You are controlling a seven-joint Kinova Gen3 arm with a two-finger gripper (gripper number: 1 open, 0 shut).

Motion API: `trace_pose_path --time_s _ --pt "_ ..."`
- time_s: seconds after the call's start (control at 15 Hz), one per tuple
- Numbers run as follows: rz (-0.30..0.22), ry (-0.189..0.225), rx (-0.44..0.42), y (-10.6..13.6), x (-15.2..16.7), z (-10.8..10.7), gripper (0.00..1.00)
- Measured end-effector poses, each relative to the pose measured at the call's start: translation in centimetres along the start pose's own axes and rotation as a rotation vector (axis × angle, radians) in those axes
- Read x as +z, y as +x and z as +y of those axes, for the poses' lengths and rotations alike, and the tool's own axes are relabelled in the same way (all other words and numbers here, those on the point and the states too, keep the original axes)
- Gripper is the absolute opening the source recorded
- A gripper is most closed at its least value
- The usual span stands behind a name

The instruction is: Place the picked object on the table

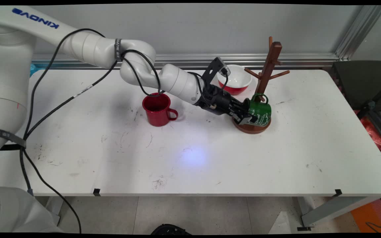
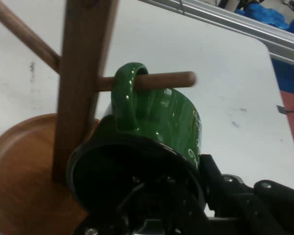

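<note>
My gripper (image 1: 247, 117) is shut on the rim of a green mug (image 1: 260, 110), which lies tilted on its side low against the wooden mug tree (image 1: 268, 66). In the hand view the green mug (image 2: 171, 117) has its handle (image 2: 125, 93) looped over a low peg (image 2: 171, 79) of the tree's post (image 2: 83, 73). One finger of the gripper (image 2: 186, 181) reaches inside the mug's mouth and the other presses on its outer wall. The mug hangs just above the tree's round base (image 1: 253, 128).
A red mug (image 1: 157, 109) stands upright left of the gripper, under the forearm. A red bowl with a white inside (image 1: 238, 79) sits behind the wrist near the back edge. The tree's upper pegs (image 1: 279, 74) stick out bare.
</note>
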Motion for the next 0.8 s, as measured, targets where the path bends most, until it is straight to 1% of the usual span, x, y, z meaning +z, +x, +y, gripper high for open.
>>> trace_pose_path --time_s 0.27,0.8 --pt "0.001 -0.020 0.001 0.8 -1.4 1.4 0.00" --pt "0.010 -0.046 0.001 2.6 -4.5 3.7 0.00"
